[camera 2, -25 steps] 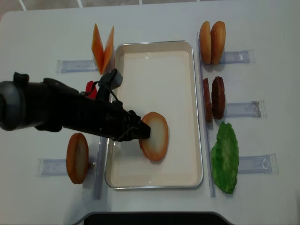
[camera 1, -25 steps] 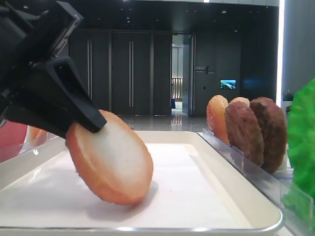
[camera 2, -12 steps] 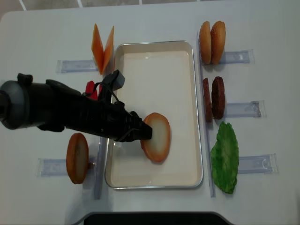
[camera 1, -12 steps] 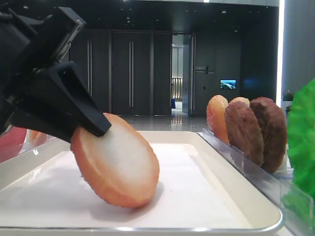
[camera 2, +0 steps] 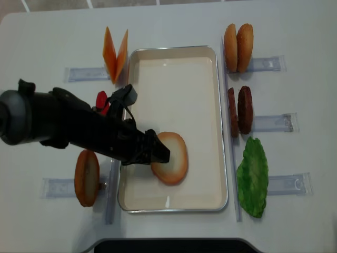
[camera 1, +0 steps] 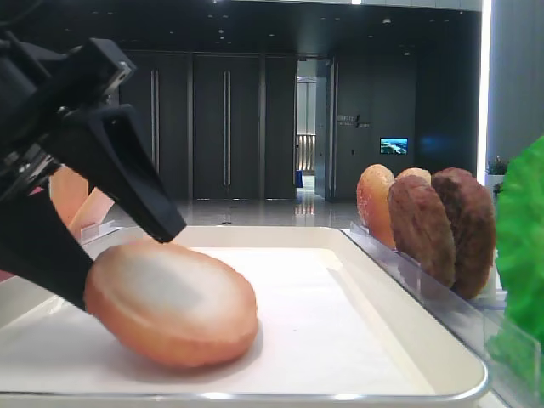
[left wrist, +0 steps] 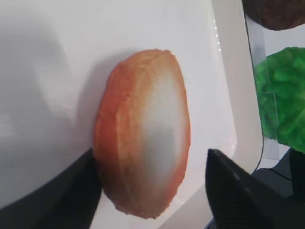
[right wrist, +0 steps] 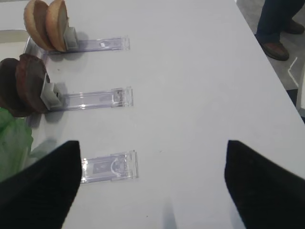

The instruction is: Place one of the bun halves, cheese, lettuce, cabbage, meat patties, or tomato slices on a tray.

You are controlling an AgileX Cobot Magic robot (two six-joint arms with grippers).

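A bun half [camera 2: 174, 158] lies almost flat on the white tray [camera 2: 174, 89], pale face up, as the exterior view shows [camera 1: 170, 302]. My left gripper [camera 2: 159, 153] stands open around it. One finger [left wrist: 62, 195] is against the bun's edge [left wrist: 143, 143], and the other finger [left wrist: 243, 191] stands clear of it. My right gripper [right wrist: 152, 186] hangs open and empty over bare table. Cheese [camera 2: 116, 55], a red tomato slice [camera 2: 101, 99], patties [camera 2: 240, 109] and lettuce [camera 2: 253, 176] sit beside the tray. Cabbage is out of view.
Two more bun halves [camera 2: 238, 47] stand in a clear holder to the right of the tray, and another one [camera 2: 87, 177] stands on the left. Clear plastic holders [right wrist: 108, 167] lie on the white table. The tray's raised rim [camera 1: 408, 340] borders the patties [camera 1: 442, 225].
The left gripper's jaws have opened. The bun half, held tilted on edge before, has dropped to lie nearly flat on the tray.
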